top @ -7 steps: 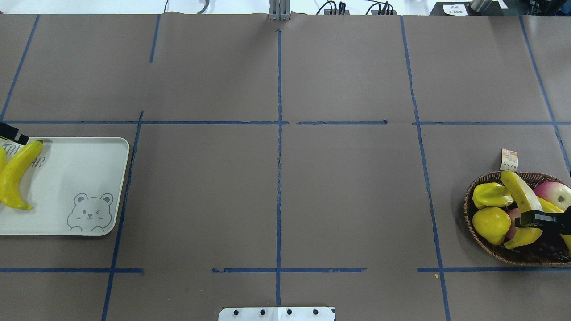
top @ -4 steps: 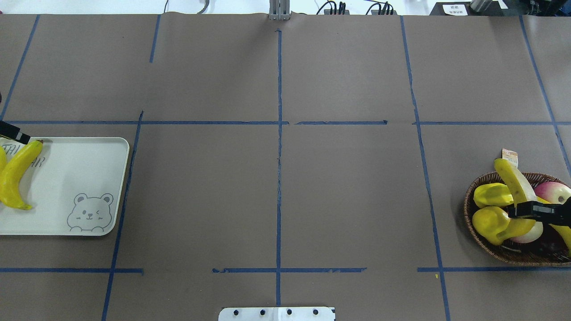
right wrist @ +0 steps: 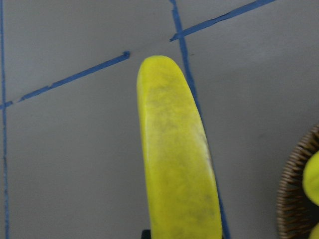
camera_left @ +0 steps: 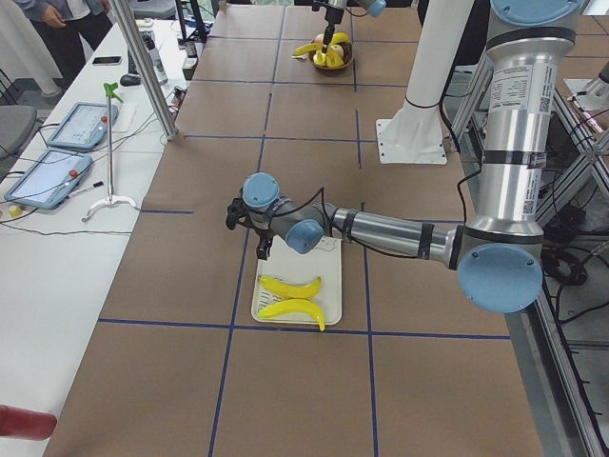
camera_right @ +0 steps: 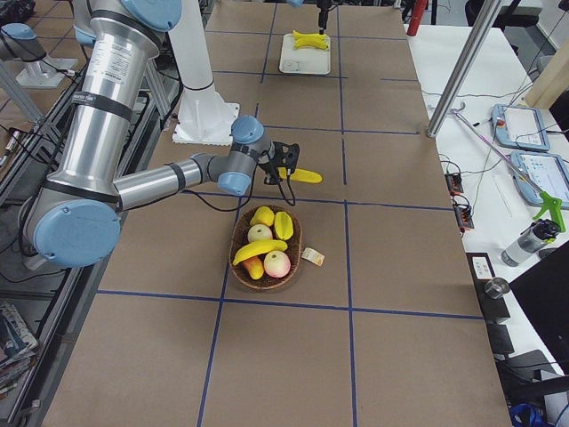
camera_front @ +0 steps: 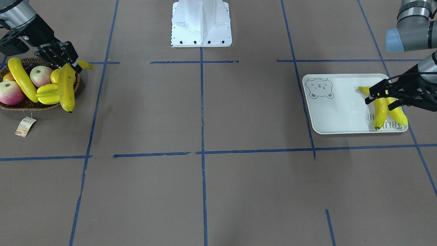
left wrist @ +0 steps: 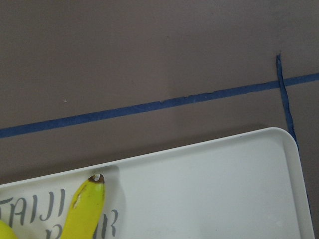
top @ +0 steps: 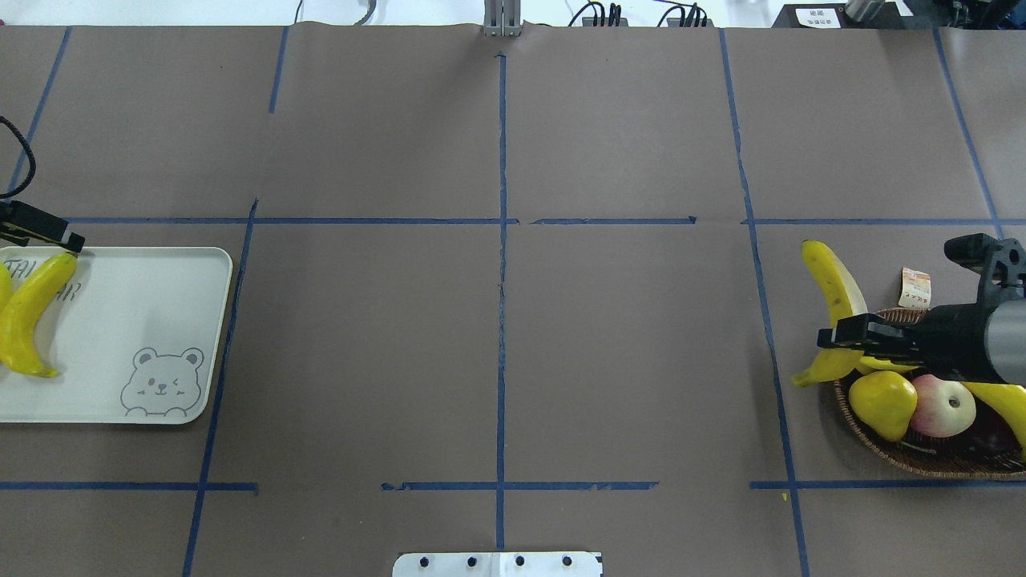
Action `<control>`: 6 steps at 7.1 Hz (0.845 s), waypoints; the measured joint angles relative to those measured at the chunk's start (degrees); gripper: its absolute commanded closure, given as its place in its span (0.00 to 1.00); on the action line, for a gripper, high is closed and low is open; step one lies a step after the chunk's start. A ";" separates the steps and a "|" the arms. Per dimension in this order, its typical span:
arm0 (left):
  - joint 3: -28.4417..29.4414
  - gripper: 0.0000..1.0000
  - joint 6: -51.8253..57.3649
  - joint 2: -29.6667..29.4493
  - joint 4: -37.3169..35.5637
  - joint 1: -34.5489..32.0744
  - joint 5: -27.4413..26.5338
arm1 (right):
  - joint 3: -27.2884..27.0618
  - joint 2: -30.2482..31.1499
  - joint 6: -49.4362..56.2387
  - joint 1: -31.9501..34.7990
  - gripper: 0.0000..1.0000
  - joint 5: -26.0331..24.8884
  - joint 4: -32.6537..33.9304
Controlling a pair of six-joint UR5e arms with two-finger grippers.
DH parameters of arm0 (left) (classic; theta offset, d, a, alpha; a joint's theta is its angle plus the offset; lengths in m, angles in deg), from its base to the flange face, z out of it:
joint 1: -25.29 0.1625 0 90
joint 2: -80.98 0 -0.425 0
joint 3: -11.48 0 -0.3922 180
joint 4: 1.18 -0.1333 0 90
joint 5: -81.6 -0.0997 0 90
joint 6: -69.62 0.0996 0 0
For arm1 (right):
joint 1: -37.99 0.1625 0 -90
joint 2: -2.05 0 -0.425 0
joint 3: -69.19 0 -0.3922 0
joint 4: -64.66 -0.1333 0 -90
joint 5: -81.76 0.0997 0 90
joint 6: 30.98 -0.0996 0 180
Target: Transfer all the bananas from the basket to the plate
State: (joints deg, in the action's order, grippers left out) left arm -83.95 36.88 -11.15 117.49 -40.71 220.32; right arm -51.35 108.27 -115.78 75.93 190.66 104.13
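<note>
Overhead view: the plate (top: 160, 320) is cut off by the left edge, leaving only a sliver of its outer banana (top: 2, 284); the basket (top: 906, 458) is cut off by the right edge, together with the basket banana (top: 1002, 398) lying in it; the right gripper (top: 834, 335) covers the middle of the held banana (top: 834, 280). Front-facing view: the left gripper (camera_front: 380, 99) masks the upper parts of both plate bananas (camera_front: 379, 112) (the lettering (camera_front: 370, 117) beneath them is partly covered); right wrist view: the held banana is blurred, its near end cut off by the bottom edge.
</note>
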 measured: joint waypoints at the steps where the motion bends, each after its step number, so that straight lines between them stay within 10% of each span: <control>1: -1.12 0.00 -4.24 -1.35 -0.01 1.73 -0.03 | 0.14 -2.77 -2.33 -2.55 0.98 -3.01 0.11; 6: -5.81 0.00 -26.64 -11.87 -0.16 10.51 -0.26 | 1.31 -32.32 -7.63 -13.01 0.96 -13.44 29.53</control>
State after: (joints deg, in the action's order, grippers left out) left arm -89.76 10.25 -23.02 117.33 -30.20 220.06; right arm -50.03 75.96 -123.41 62.92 177.22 133.66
